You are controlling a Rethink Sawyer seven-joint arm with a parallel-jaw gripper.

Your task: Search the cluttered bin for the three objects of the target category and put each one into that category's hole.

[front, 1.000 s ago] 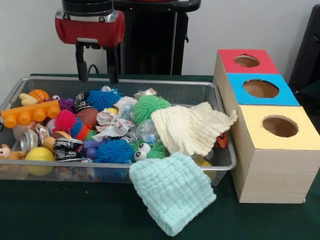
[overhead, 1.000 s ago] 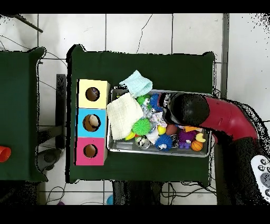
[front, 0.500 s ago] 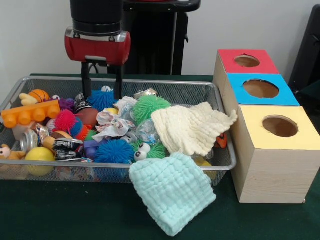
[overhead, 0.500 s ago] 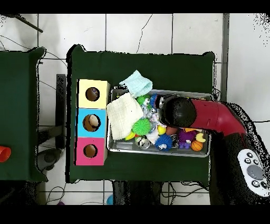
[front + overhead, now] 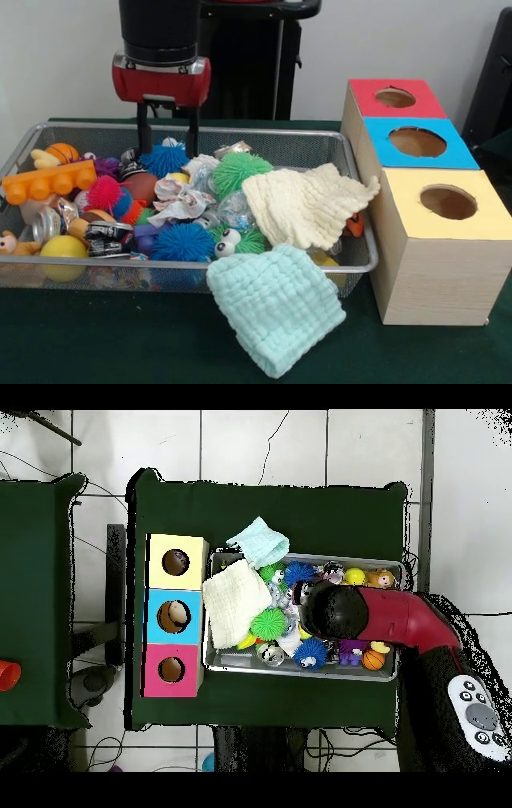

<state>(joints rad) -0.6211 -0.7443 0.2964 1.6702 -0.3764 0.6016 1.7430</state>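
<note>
My gripper (image 5: 168, 150) is open above the middle of the wire bin (image 5: 264, 138), its two black fingers pointing down above the clutter, in front of a blue spiky ball (image 5: 166, 159). A green spiky ball (image 5: 240, 170), a second blue spiky ball (image 5: 182, 242) and a pink one (image 5: 104, 192) lie among the clutter. Three boxes stand to the right, topped red (image 5: 396, 98), blue (image 5: 418, 142) and yellow (image 5: 446, 202), each with a round hole. In the overhead view the red arm (image 5: 400, 616) covers the gripper.
A cream cloth (image 5: 308, 204) covers the bin's right part. A mint cloth (image 5: 276, 304) hangs over its front rim onto the green table. An orange toy brick (image 5: 48, 182), a yellow ball (image 5: 62, 248) and crumpled wrappers (image 5: 180, 200) fill the left side.
The gripper has shifted right in the front view and come down, still above the clutter. The clutter has not moved.
</note>
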